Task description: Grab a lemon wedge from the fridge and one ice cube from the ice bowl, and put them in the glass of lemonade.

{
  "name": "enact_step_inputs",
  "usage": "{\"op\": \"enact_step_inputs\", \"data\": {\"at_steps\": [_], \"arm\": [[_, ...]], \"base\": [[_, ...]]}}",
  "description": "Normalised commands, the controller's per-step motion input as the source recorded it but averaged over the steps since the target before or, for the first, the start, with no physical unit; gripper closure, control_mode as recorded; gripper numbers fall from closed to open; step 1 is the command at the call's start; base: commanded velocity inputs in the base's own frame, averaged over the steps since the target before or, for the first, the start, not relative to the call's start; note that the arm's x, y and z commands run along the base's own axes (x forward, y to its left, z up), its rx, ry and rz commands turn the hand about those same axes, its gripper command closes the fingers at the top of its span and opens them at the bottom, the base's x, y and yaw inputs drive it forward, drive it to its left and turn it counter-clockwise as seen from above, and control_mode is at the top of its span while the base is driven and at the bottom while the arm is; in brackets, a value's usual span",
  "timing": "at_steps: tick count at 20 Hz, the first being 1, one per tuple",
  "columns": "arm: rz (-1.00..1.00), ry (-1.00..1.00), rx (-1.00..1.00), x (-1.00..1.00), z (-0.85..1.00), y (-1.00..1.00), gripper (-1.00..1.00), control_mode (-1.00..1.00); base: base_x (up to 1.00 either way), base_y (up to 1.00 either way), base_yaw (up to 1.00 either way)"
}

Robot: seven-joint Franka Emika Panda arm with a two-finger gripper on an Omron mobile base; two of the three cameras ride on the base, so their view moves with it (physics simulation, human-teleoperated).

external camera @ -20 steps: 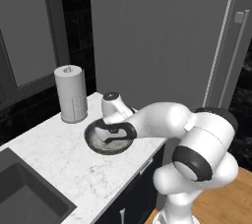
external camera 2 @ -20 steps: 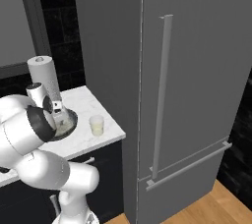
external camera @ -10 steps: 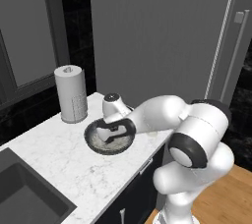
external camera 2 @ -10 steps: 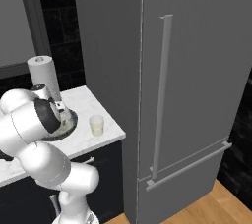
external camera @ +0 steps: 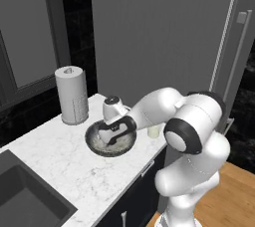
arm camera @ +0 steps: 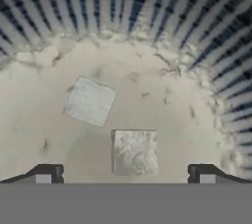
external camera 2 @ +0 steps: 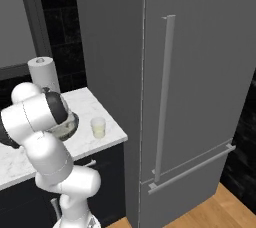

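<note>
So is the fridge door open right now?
No, the fridge is shut: in the right base view its grey doors sit flush, with no white shelves in sight.

We read no lettering, label, brand mark, number or sign on any surface here; all faces are plain.

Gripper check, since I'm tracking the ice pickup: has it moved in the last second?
Yes. The gripper has sunk lower into the ice bowl, beside the paper towel roll.
</note>
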Motion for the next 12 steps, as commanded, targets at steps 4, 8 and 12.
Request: {"op": "enact_step_inputs", "data": {"at_steps": [4,8,12], "arm": [[0.00,0.00,-0.01,0.33,-0.09,0.21,-1.00,-1.00],[0.00,0.00,-0.02,0.14,-0.13,0.09,-1.00,-1.00],[0.00,0.01,-0.02,-0.50,-0.35,0.00,-1.00,-1.00]], "base": [[0.00,0.00,0.00],[0.00,0.00,0.00],[0.00,0.00,0.00]]}}
